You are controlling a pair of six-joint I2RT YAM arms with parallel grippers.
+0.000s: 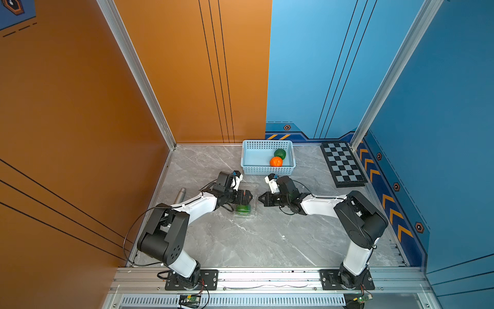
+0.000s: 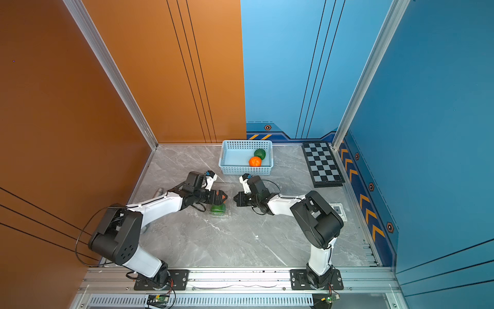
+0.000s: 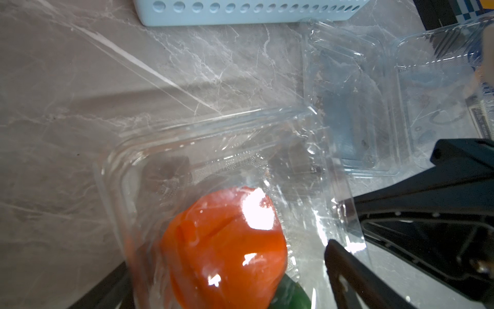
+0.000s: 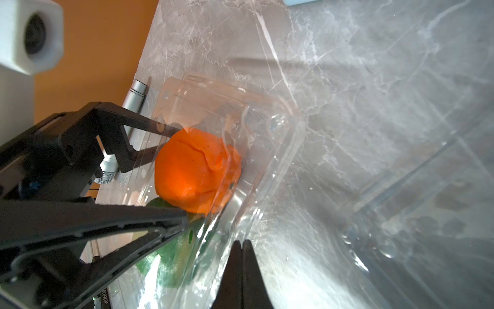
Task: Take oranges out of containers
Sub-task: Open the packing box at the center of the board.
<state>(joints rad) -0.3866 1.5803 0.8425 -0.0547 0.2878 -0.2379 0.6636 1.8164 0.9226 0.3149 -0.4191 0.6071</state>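
The orange is bright, lumpy and dimpled, glossy with glare. It sits in a clear container on the table. A dark green fruit touches it in the same box. Both wrist views show the orange through creased, shiny plastic (whether that sheet is the lid I cannot tell).

Just beside it lies an empty container, also clear. At the back of the table stands a light blue basket. It holds a second orange and a second green fruit, which touch each other. A checkerboard lies at the table's right edge and a silver cylinder near its left edge.

The left gripper is at the container with its jaws spread wide, one finger on each side of the orange. The left wrist view shows a gap on both sides, so the jaws are not clamped on the fruit. The right gripper faces it from the opposite side, its jaws pressed together at the container's rim. It is near the orange but apart from it. Whether any plastic is caught between its tips I cannot tell.
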